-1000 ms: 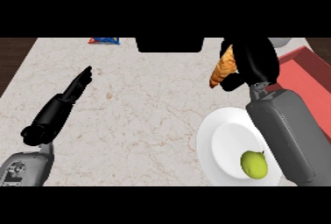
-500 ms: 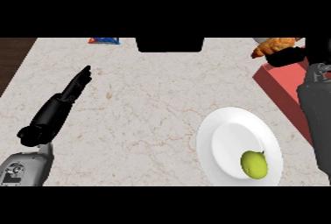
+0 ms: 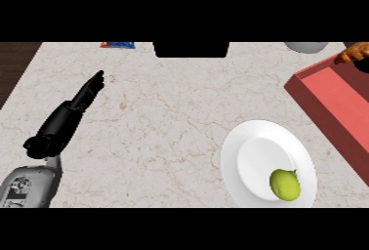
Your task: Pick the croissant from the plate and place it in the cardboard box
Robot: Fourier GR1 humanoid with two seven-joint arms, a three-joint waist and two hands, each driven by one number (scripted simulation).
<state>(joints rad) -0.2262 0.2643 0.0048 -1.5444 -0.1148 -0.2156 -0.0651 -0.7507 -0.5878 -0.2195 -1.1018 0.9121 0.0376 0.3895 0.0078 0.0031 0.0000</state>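
The left hand (image 3: 81, 100) is lying over the left part of the counter (image 3: 158, 107), its fingers straight and together, pointing up and to the right; it is holding nothing. Its grey forearm (image 3: 27, 185) is entering from the lower left corner.

The right hand is almost wholly out of view: only a dark sliver is showing at the upper right edge, and whether its fingers are curled or straight cannot be told. The croissant (image 3: 355, 52) is showing partly at that same upper right edge, touching the dark sliver and sitting above the far end of the red box (image 3: 328, 93).

The white plate (image 3: 249, 156) is lying at the lower right, just beside the box, and is carrying a green fruit (image 3: 284, 184). A blue packet (image 3: 117, 45), a black object (image 3: 191, 49) and a grey round object (image 3: 306, 47) are lining the counter's far edge.
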